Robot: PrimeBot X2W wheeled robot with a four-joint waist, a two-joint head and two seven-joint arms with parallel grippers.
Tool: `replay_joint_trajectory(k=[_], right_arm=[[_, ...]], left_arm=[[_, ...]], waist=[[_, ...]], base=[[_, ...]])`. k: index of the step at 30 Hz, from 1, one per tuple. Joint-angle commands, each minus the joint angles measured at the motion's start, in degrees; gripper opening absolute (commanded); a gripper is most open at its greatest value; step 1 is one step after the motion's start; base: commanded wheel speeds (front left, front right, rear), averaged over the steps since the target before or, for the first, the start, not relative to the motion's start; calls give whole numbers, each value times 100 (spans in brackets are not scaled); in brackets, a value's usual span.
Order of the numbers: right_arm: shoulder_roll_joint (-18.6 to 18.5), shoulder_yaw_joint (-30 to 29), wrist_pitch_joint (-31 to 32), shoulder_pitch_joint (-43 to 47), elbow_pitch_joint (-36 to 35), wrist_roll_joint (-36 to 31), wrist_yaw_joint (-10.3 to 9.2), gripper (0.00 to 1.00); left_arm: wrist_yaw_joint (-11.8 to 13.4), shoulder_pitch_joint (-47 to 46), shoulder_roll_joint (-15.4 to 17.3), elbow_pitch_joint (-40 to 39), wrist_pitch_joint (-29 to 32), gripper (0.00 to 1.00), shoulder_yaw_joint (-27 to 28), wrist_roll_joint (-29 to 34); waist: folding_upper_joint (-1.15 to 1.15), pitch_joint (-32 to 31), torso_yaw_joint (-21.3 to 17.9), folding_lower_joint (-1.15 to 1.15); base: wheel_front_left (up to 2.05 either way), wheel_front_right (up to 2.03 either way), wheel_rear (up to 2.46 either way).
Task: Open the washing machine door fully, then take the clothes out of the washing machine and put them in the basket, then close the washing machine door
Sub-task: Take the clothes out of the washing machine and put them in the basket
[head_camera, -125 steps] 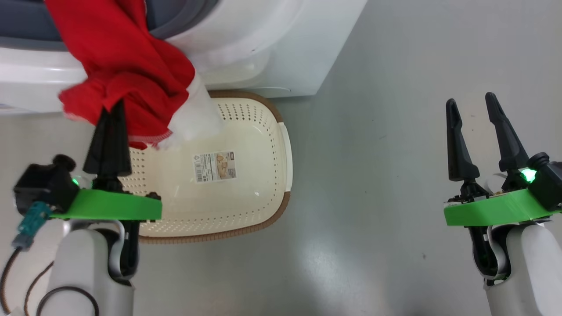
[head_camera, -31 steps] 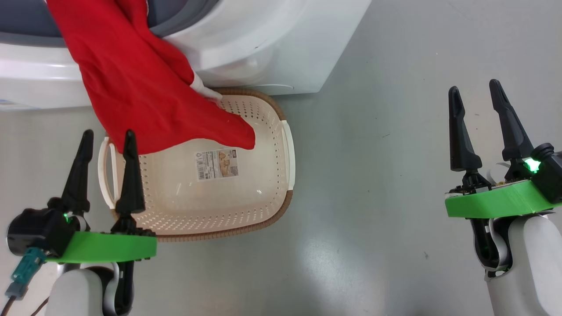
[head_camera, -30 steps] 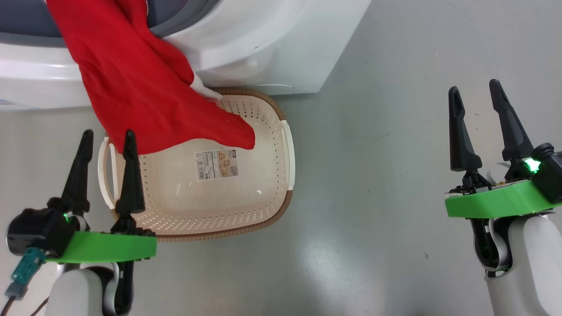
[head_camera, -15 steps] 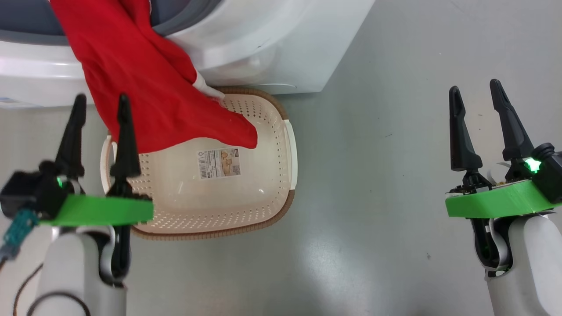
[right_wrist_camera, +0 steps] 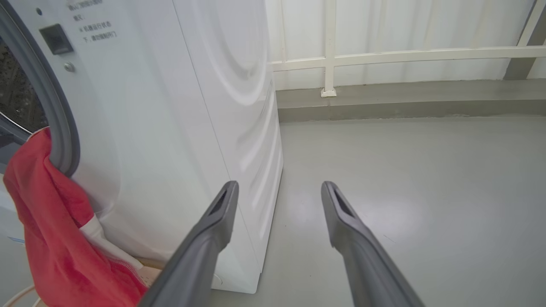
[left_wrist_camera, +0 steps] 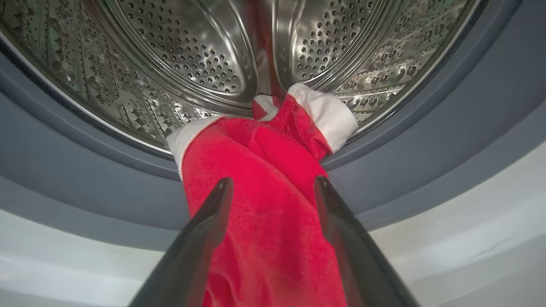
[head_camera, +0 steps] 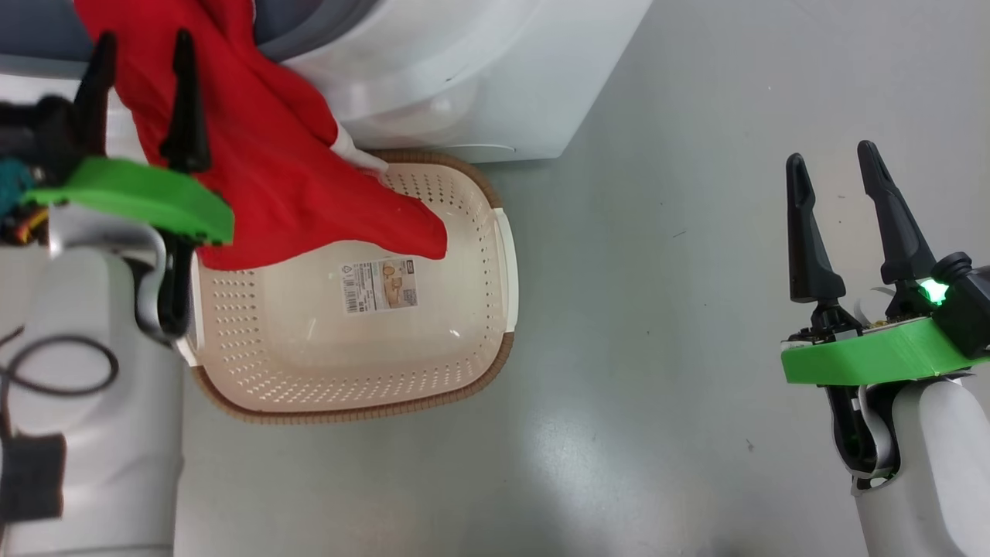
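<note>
1. The step in hand is unloading. The drum (left_wrist_camera: 187, 42) of the washing machine (head_camera: 464, 77) is exposed, so I judge the opening step done, and closing the door comes later.
2. The clothes (head_camera: 286, 193) are only partly out. The top end, with its white trim, lies in the mouth of the drum. The rest hangs over the grey rubber ring (left_wrist_camera: 85, 183) and down the machine's front. The bottom end rests inside the basket (head_camera: 506, 255), which stands on the floor (head_camera: 657, 309) right against the machine.
3. The next move probably calls for a grip high on the cloth, near the rubber ring, then a pull outward and down so the top end clears the drum and drops into the basket (a low grip would likely just bunch the cloth and leave the top end caught inside).
4. The left gripper (head_camera: 145, 46) is raised to the drum mouth and points into it. Its fingers (left_wrist_camera: 200, 238) are spread wide with the red cloth between them, and nothing is pinched. I cannot tell whether they brush the fabric.
5. The right gripper (head_camera: 829, 155) is also spread wide and holds nothing. It hangs over bare floor, well apart from the basket.
</note>
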Motion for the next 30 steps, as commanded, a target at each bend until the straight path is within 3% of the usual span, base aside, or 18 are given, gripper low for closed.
replay_joint_trajectory(k=[1, 13, 27, 30], right_arm=[[19, 144, -36, 82, -126, 77, 36, 100], [19, 157, -36, 11, -140, 74, 36, 100], [19, 195, -36, -58, -152, 127, 36, 100], [19, 187, -36, -64, -158, 135, 36, 100]], left_arm=[[40, -86, 254, -21, 29, 100, 111, 29], [294, -1459, 360, 1526, 456, 100, -31, 76], [357, -2204, 479, 2913, 446, 100, -272, 156], [335, -2295, 494, 3091, 349, 40, -310, 152]], waist=[[0, 18, -12, 0], [0, 134, -42, 0], [0, 224, -153, 0], [0, 240, -161, 0]], base=[[0, 0, 0], [0, 0, 0], [0, 0, 0], [0, 0, 0]])
